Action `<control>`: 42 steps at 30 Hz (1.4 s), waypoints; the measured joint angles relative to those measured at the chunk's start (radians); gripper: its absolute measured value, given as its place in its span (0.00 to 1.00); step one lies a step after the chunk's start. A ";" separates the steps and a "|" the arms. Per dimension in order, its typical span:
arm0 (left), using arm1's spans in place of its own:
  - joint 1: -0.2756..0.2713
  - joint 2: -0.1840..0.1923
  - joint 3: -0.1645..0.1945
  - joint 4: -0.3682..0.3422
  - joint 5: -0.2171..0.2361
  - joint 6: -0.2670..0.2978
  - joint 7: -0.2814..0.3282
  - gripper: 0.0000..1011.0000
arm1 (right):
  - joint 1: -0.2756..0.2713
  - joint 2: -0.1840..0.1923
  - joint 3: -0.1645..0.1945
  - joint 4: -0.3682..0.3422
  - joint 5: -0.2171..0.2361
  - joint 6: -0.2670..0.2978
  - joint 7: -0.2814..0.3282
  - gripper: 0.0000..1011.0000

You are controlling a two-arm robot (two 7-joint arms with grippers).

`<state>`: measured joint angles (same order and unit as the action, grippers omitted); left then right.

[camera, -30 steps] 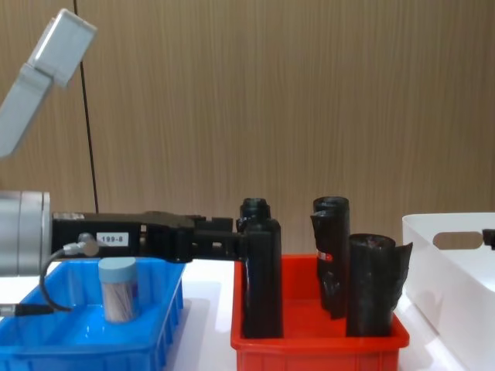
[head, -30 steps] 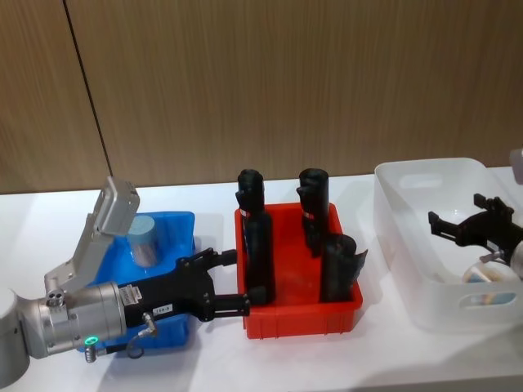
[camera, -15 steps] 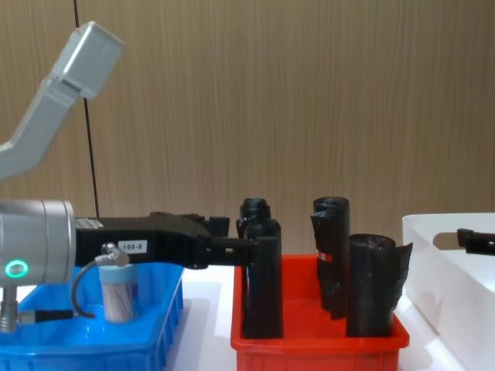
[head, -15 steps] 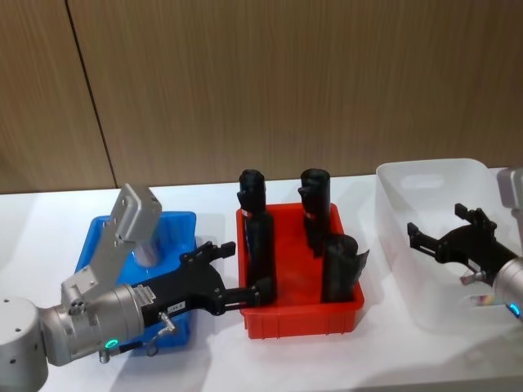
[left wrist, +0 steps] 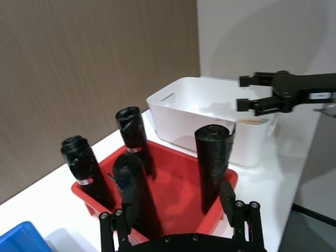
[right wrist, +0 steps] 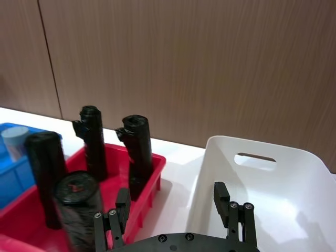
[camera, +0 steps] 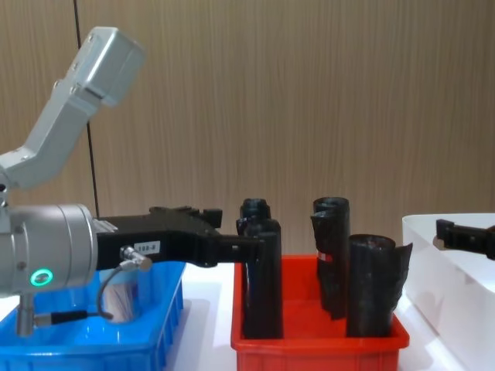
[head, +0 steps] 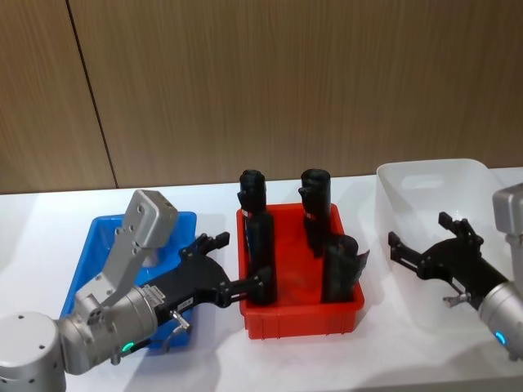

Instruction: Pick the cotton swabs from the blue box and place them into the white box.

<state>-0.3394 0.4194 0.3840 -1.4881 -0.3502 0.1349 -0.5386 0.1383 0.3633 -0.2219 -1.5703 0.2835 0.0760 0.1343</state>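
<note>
Closest in, the left gripper (head: 243, 260) has its fingers spread with nothing in them. It hangs over the gap between the blue box (head: 96, 238) and the red bin (head: 302, 315), with one fingertip right by the front black roll (head: 260, 253). My guess is it's open like that so it can swing back for a swab jar (right wrist: 12, 142). One jar stands upright, lid up, in the blue box, tucked behind the left arm's wrist, so a side grab looks doable. On the other side, the right gripper (head: 418, 237) is spread and empty too, hovering at the near-left corner of the white box (head: 425, 175). That spot makes sense as the drop-off. The other black rolls just stand in the red bin between the two boxes.
</note>
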 joint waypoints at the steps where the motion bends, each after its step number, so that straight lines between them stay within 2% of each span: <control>1: 0.004 -0.001 0.003 -0.005 0.005 -0.004 0.019 0.99 | -0.007 -0.001 0.000 -0.009 0.000 -0.002 -0.003 0.99; 8: 0.019 -0.007 0.014 -0.026 0.028 -0.022 0.100 0.99 | -0.079 -0.014 -0.002 -0.102 0.002 -0.023 -0.035 0.99; 18: 0.045 -0.017 0.031 -0.060 0.065 -0.053 0.230 0.99 | -0.146 -0.025 -0.003 -0.188 0.004 -0.041 -0.064 0.99; 34: 0.087 -0.032 0.060 -0.117 0.127 -0.102 0.447 0.99 | -0.153 -0.026 -0.004 -0.197 0.004 -0.042 -0.068 0.99; 42: 0.101 -0.037 0.069 -0.135 0.146 -0.119 0.515 0.99 | -0.153 -0.026 -0.004 -0.197 0.004 -0.042 -0.068 0.99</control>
<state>-0.2387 0.3825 0.4532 -1.6235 -0.2037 0.0163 -0.0237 -0.0147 0.3375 -0.2258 -1.7669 0.2874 0.0335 0.0663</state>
